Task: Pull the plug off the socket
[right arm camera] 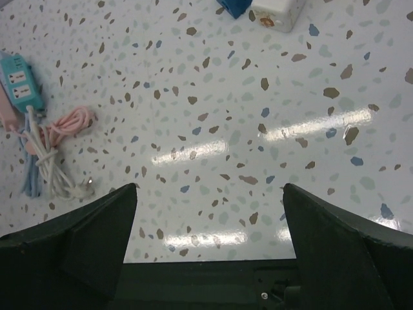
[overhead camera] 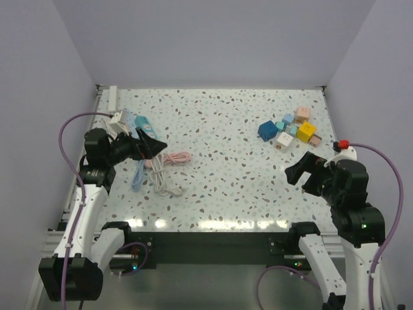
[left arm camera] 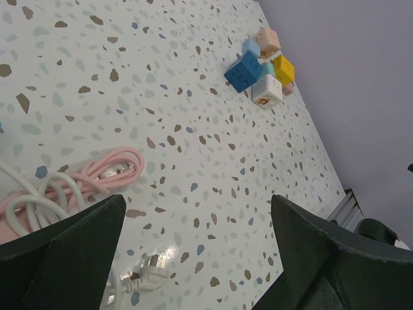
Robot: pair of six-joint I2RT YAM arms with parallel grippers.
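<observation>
- The teal power strip [overhead camera: 142, 123] lay flat at about ten o'clock on the speckled table [overhead camera: 226, 194], its long side running toward the far edge; the overhead view showed only its far end, the rest hidden under the left arm
- From the right wrist view two socket faces showed on the strip's top, and a cord left its near end; whether a plug sat in any socket could not be told
- Toward five o'clock from the strip lay a bundle of cords: a pink coil [overhead camera: 179, 157], a white cable [overhead camera: 165, 183] and a pale blue one [overhead camera: 137, 175], overlapping each other
- A white plug [left arm camera: 150, 272] at the end of the white cable lay loose on the table surface, at the six o'clock end of the bundle
- The left gripper [overhead camera: 155, 144] hung over the strip's near end and the top of the bundle, fingers spread as wide as they go, nothing between them
- A cluster of toy blocks lay at about two o'clock on the table, well apart from the strip: a blue cube [overhead camera: 266, 130], a yellow cube [overhead camera: 306, 131], a white cube [overhead camera: 284, 139] and a peach cube [overhead camera: 302, 114], packed touching or just beside one another
- The right gripper [overhead camera: 301, 172] hung at about four o'clock, near that cluster, claw fully spread and holding nothing
</observation>
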